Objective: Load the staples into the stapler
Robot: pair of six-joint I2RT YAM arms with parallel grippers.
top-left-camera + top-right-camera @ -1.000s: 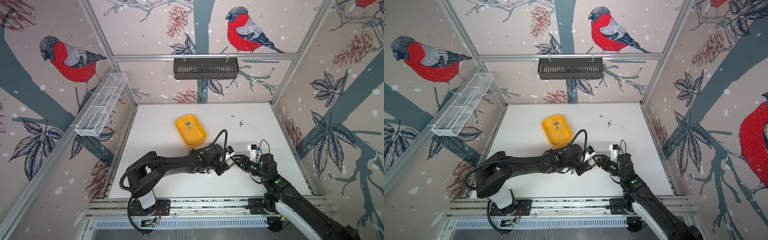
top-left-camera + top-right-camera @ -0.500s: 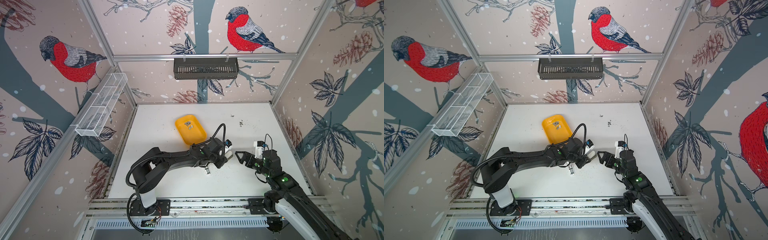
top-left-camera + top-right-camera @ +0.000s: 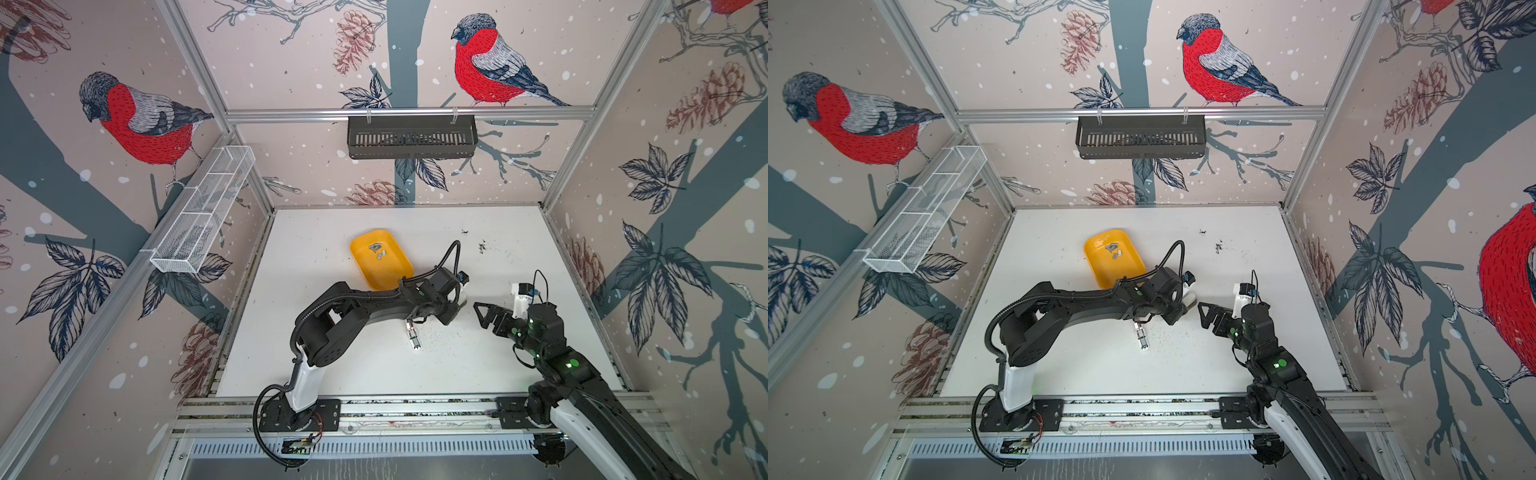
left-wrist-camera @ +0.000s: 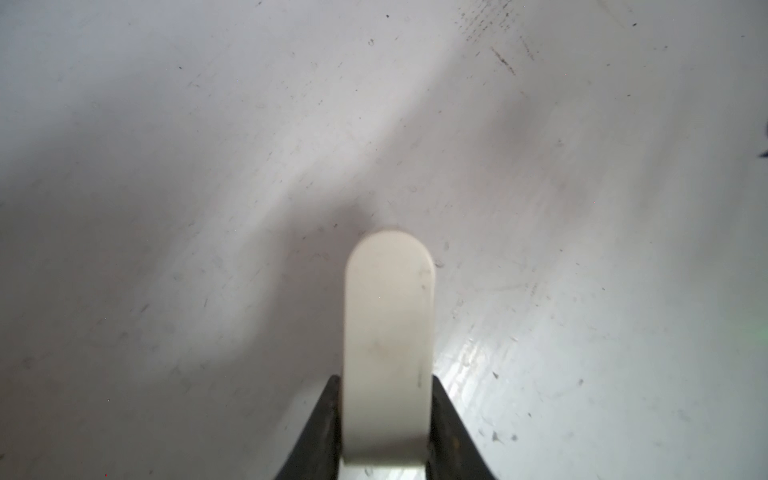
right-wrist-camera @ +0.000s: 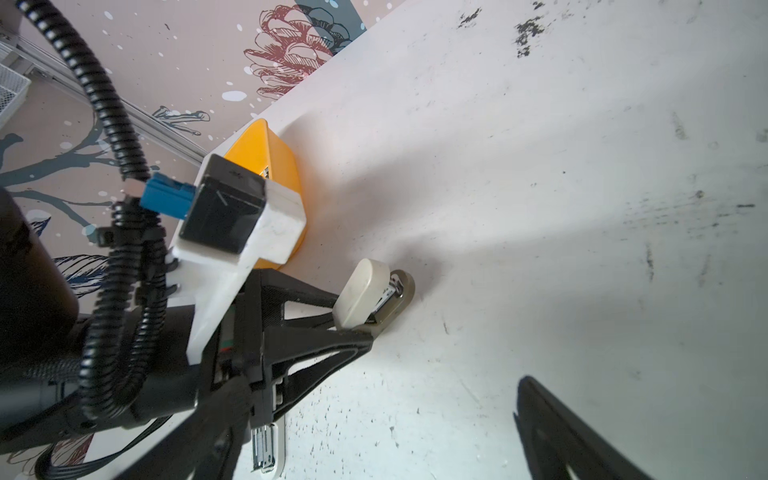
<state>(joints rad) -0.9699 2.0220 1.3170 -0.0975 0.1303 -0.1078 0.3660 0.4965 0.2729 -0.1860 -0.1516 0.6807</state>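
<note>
Left wall: a long white wire-mesh basket [image 3: 203,212], split into compartments, hangs on the frame rail.
Tray: a shallow yellow plastic tray [image 3: 382,276] sits on the white table [image 3: 332,374], back and left of the middle. The left arm's wrist passes over its near corner.
Task's thing: the staples [image 3: 377,249], a few short silvery-grey metal strips, lie loose in the far half of the yellow tray, well apart from both claws.
Back wall: a black slotted plastic basket [image 3: 411,137] hangs from the crossbar.
Loose part: a small white oblong piece with a metal channel [image 3: 413,336] lies flat on the table just under the left forearm, apart from the tray.
Left claw: the left gripper [image 3: 455,311] is partly closed. Its black fingers [image 4: 326,419] are clamped on the two sides of a small cream plastic stapler [image 5: 365,291].
Stapler: its rounded top and beige base stick out past the fingertips, with metal showing between them at the nose. It sits low over the table, and whether it touches cannot be told.
Right claw: the right gripper [image 3: 482,313] has its jaws spread wide and holds nothing. It is near the stapler's nose but apart from it. Its two black fingers show in the right wrist view.
</note>
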